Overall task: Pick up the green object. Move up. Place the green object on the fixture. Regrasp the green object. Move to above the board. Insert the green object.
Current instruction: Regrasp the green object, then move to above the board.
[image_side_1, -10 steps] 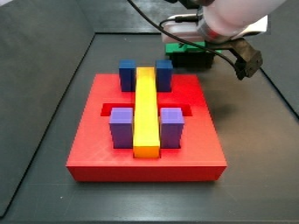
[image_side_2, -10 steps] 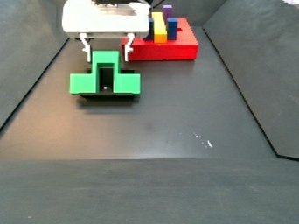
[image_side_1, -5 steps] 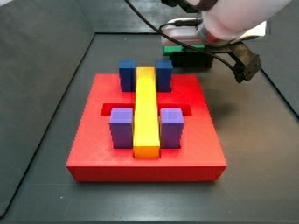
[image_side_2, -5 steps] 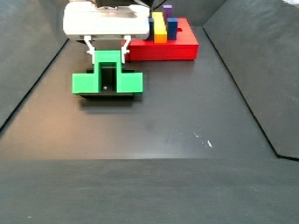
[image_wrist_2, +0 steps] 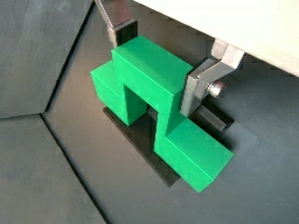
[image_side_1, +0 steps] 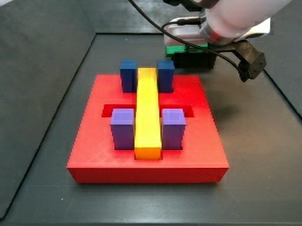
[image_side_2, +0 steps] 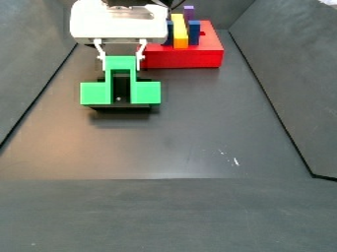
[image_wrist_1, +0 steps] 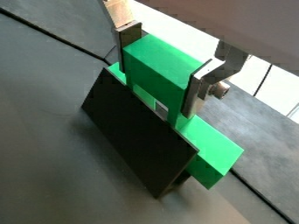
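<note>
Bright green, smooth plastic: the green object (image_wrist_2: pixel 146 92) is a blocky U-shaped piece with square-edged legs, and from my station I see it resting on the fixture (image_wrist_1: pixel 140 144), a flat matte-black plate standing behind and under it. In both wrist views the fingers (image_wrist_2: pixel 208 80) are flat silver plates set one on each side of the raised middle part of the green object. The plates lie right against its side faces, so I read them as clamped on it. A small pale spot shows through the gap in the green object in a wrist view.

In a side view the gripper (image_side_2: pixel 120 61) hangs directly over the green object (image_side_2: pixel 118 91), which sits on the dark worktop (image_side_2: pixel 184 138) in front of the board (image_side_2: pixel 187 51), apart from it. The white arm body sits above the gripper.

In a side view the board (image_side_1: pixel 147 132) is a flat red slab with square recesses. It carries a long yellow bar (image_side_1: pixel 147 110) flanked by two blue posts (image_side_1: pixel 129 74) at the far end and two purple posts (image_side_1: pixel 123 129) at the near end. There the gripper (image_side_1: pixel 195 46) is beyond the far right corner of the board, and only a sliver of green shows beneath it.
</note>
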